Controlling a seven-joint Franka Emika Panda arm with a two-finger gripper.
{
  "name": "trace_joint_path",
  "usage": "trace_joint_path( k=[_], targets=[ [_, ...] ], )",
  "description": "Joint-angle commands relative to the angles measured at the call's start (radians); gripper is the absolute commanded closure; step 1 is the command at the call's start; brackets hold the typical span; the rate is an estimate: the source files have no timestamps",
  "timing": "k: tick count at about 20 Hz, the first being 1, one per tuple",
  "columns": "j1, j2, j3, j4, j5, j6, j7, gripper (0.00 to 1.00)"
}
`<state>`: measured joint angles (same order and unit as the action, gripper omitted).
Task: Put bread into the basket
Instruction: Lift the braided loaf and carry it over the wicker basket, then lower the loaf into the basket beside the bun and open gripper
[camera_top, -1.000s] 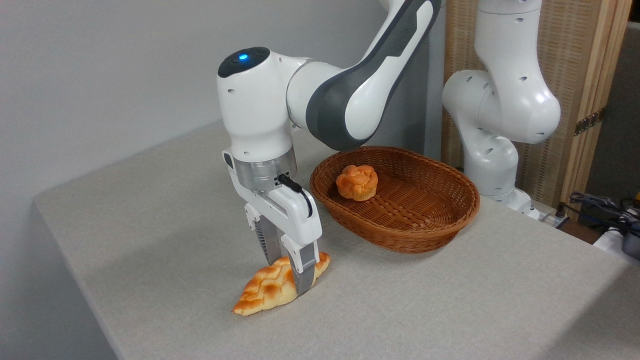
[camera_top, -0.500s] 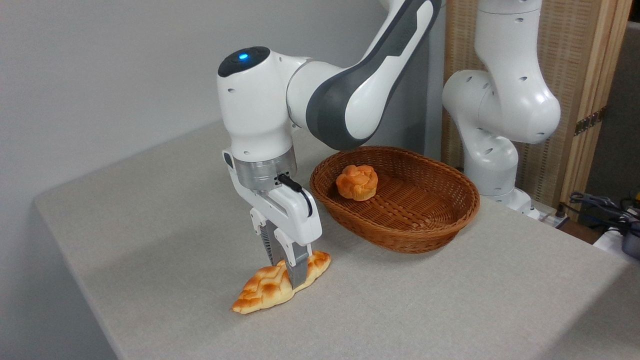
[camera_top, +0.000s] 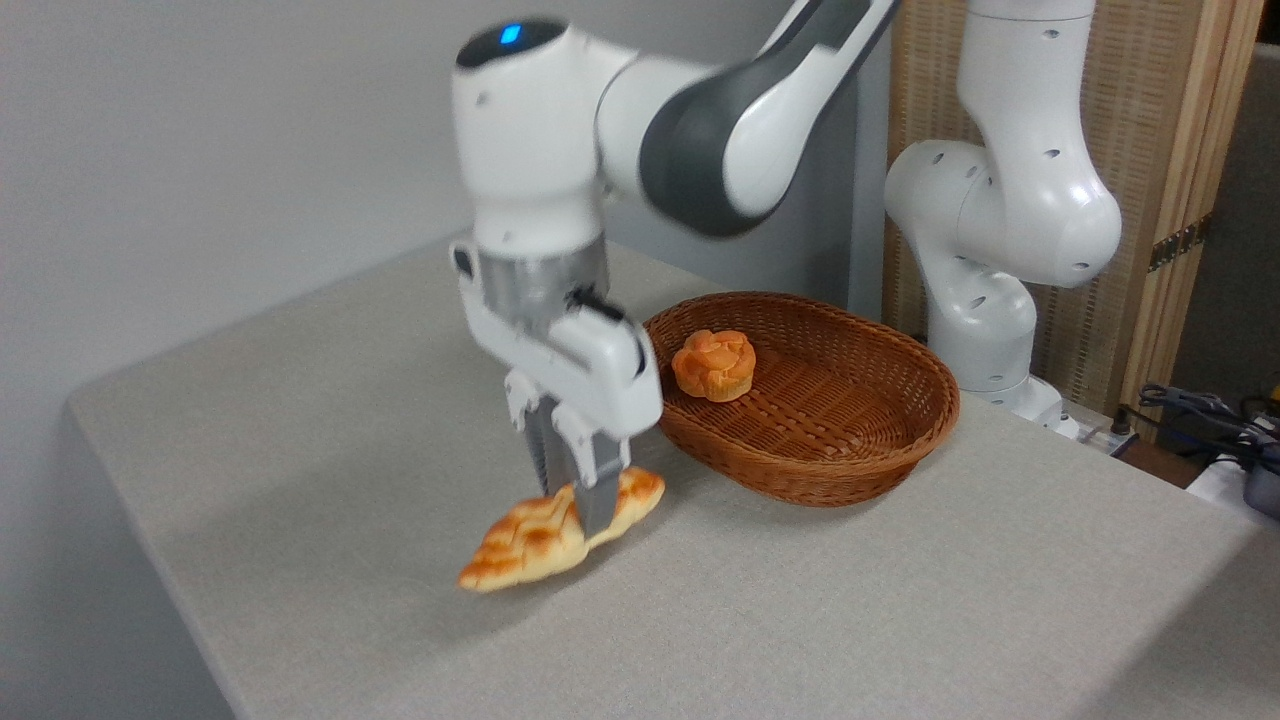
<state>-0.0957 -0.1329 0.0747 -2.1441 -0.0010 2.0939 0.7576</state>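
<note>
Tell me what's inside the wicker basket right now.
Inside the basket sits one small round orange bun, near its left end. The rest of the visible woven floor is bare. The end effector covers a bit of the left rim.

The gripper (camera_top: 578, 508) is clamped on the middle of the braided bread (camera_top: 560, 530), which hangs tilted just above the grey counter (camera_top: 850, 610), its left tip lowest. To the right and farther back sits the wicker basket (camera_top: 860, 465), holding a small orange bun (camera_top: 713, 364).
</note>
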Motion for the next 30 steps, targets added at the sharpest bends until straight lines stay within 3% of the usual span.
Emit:
trace_joint_path(
  k=[1, 4, 11, 15, 17, 18, 19, 20, 23, 30],
  targets=[
    [-0.002, -0.17, 0.051, -0.016, -0.013, -0.171, 0.002, 0.63],
    [-0.012, -0.247, 0.053, -0.029, -0.011, -0.395, 0.012, 0.62],
    [-0.013, -0.51, 0.053, -0.269, -0.004, -0.527, 0.025, 0.6],
    [-0.032, -0.514, 0.046, -0.344, -0.002, -0.569, 0.009, 0.57],
    [-0.042, -0.498, 0.046, -0.347, -0.008, -0.555, -0.003, 0.45],
    [-0.056, -0.488, 0.048, -0.347, -0.01, -0.549, -0.006, 0.45],
    [-0.058, -0.478, 0.048, -0.352, -0.01, -0.534, -0.006, 0.36],
    [-0.059, -0.465, 0.048, -0.356, -0.01, -0.508, -0.009, 0.19],
    [-0.065, -0.453, 0.05, -0.358, -0.01, -0.495, -0.007, 0.0],
    [-0.067, -0.433, 0.048, -0.356, -0.01, -0.495, -0.003, 0.0]
  ],
)
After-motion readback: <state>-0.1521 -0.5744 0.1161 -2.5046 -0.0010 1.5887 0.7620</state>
